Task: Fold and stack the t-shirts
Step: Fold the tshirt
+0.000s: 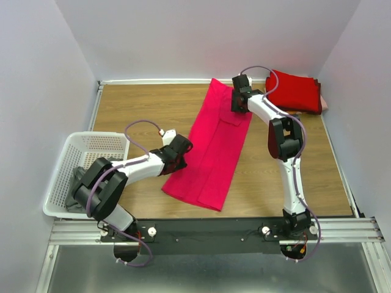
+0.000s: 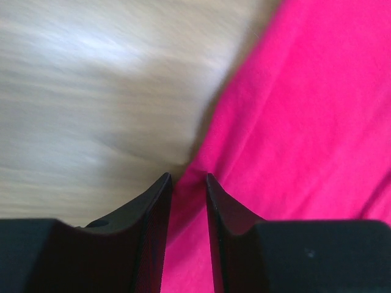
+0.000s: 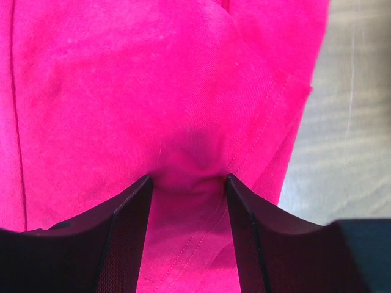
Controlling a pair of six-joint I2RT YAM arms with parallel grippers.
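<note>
So the pink t-shirt (image 3: 153,79) fills most of the frame. The right gripper (image 3: 188,178) has a puckered bunch of it loose between its parted black fingers (image 3: 131,232) (hem stitching visible), with blurry wooden table (image 3: 354,122) off right.

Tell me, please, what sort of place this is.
Probably a robotics lab test cell: plain white walls box in a wooden table, two robot arms are bolted to a metal rail at its near edge, and a pink t-shirt lies spread on it.
</note>
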